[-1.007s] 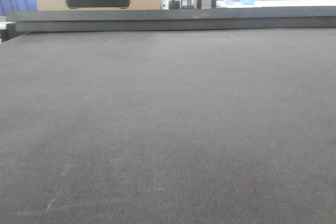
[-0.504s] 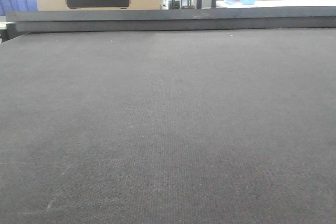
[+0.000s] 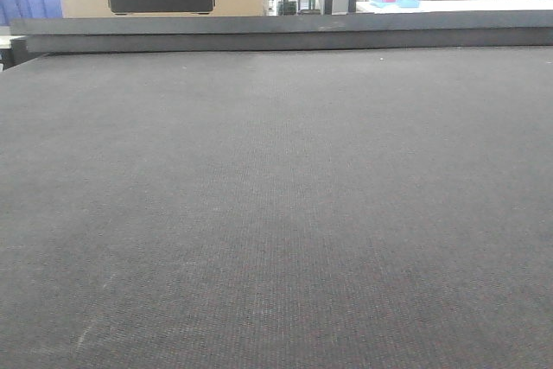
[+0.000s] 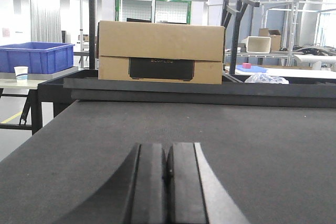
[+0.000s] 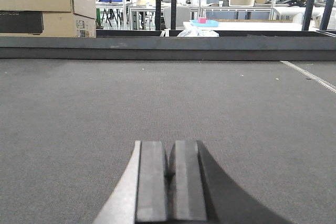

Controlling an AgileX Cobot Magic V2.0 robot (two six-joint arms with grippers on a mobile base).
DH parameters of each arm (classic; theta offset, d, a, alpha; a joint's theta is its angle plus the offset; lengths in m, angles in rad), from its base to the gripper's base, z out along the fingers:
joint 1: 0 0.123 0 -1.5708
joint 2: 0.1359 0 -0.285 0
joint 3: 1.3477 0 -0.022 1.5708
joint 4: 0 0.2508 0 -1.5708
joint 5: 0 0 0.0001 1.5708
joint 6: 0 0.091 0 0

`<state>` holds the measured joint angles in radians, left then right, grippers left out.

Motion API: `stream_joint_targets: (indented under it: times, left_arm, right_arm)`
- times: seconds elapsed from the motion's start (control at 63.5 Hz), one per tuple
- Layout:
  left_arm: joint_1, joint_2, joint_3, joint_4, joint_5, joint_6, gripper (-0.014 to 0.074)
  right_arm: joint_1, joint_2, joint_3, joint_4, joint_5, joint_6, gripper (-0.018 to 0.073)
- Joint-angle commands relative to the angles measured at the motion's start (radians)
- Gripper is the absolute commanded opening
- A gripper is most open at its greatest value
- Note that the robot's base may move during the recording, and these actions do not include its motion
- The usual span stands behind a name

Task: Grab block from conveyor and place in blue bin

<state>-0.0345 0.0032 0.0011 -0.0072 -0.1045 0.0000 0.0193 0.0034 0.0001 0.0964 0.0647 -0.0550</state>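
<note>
Two closed claws sit low over the conveyor (image 3: 276, 213): the left gripper (image 4: 168, 182) and the right gripper (image 5: 170, 182) each pinch tight on nothing. No block shows anywhere on the belt, so its place cannot be told. The blue bin (image 4: 37, 59) stands beyond the belt's far left corner, past the edge rail (image 3: 276, 32). Likely trouble: a block arriving meets closed claws and gets knocked aside or rides past before they open; reaching the bin could also clip the rail.

One conveyor (image 3: 276, 213), one blue bin (image 4: 37, 59), one cardboard box (image 4: 160, 40), one paper cup (image 4: 21, 72)
</note>
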Motion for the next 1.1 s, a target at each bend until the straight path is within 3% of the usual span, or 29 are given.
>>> stream_joint_targets:
  times: [0.0, 0.094, 0.236, 0.346, 0.582, 0.866, 0.976, 1.086]
  left_arm:
    - [-0.007, -0.003, -0.001, -0.007, -0.024, 0.0, -0.0111]
    - [-0.007, -0.003, -0.001, -0.007, -0.024, 0.0, -0.0111]
    - [-0.007, -0.003, -0.001, -0.007, -0.026, 0.0, -0.0111]
    - [-0.007, -0.003, -0.043, -0.007, -0.026, 0.0, -0.0111]
    - [-0.007, 0.001, -0.209, 0.013, -0.026, 0.0, -0.0111]
    - [-0.007, 0.146, -0.44, 0.013, -0.024, 0.0, -0.0111]
    - [-0.007, 0.224, -0.542, 0.013, 0.006, 0.0, -0.0111]
    - [-0.007, 0.302, -0.65, 0.013, 0.126, 0.0, -0.0111]
  right_arm:
    - [-0.005, -0.003, 0.0, -0.008, -0.021, 0.0, -0.0168]
    - [-0.005, -0.003, 0.0, -0.008, -0.075, 0.0, -0.0168]
    - [-0.005, -0.003, 0.0, -0.008, -0.33, 0.0, -0.0168]
    - [-0.005, -0.003, 0.0, 0.021, -0.427, 0.0, -0.0168]
    - [-0.005, 0.007, -0.117, 0.021, -0.424, 0.0, -0.0168]
    - [-0.005, 0.155, -0.285, 0.021, -0.41, 0.0, -0.0168]
    - [-0.005, 0.215, -0.384, 0.021, -0.283, 0.0, -0.0168]
    - [-0.005, 0.273, -0.505, 0.021, -0.112, 0.0, -0.0168]
